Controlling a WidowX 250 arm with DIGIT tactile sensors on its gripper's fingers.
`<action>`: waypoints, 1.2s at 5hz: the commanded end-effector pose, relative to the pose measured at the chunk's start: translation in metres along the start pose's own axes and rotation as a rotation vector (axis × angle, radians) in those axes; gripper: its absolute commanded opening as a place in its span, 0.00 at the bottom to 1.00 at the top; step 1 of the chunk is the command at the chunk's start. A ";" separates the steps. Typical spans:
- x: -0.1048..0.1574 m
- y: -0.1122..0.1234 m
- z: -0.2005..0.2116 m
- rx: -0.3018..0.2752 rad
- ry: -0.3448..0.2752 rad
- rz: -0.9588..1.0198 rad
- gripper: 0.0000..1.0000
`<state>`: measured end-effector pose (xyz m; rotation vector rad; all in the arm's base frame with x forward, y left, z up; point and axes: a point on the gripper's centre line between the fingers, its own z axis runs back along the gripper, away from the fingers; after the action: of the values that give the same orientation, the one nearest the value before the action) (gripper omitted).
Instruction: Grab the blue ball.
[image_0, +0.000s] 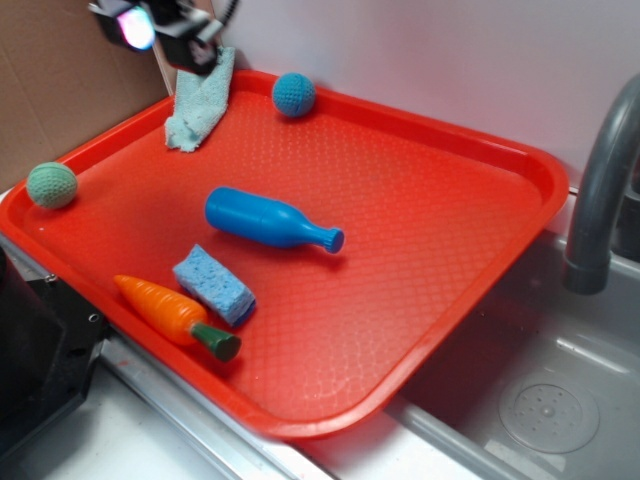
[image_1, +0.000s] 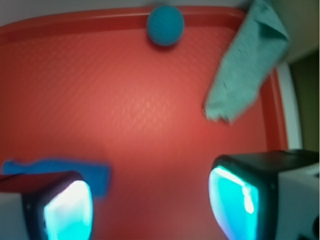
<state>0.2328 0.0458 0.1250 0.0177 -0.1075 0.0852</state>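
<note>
**Ball ahead of an empty gripper, at the far tray rim**

Carrot (image_0: 172, 315) and sponge (image_0: 213, 284) lie nearest the exterior camera, on the front part of the red tray (image_0: 420, 300); the bottle (image_0: 270, 221) lies mid-tray behind them. In the wrist view the gripper (image_1: 150, 205) has its two fingers spread wide with only bare tray between them, so it grips nothing. The blue ball (image_0: 294, 95) rests against the tray's far rim, just beside the cloth (image_0: 200, 100) draped over the back corner. From the gripper the ball (image_1: 165, 25) lies straight ahead and nearly centred between the fingers, well apart from them. Being round, it has no long axis to align with. The green ball (image_0: 51, 185) sits apart at the left rim.
</note>
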 end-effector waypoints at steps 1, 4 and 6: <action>0.012 0.005 0.012 0.008 -0.058 -0.001 1.00; 0.065 0.012 -0.029 -0.071 -0.235 0.124 1.00; 0.101 0.041 -0.067 -0.050 -0.233 0.138 1.00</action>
<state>0.3266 0.0888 0.0502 -0.0474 -0.2849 0.2249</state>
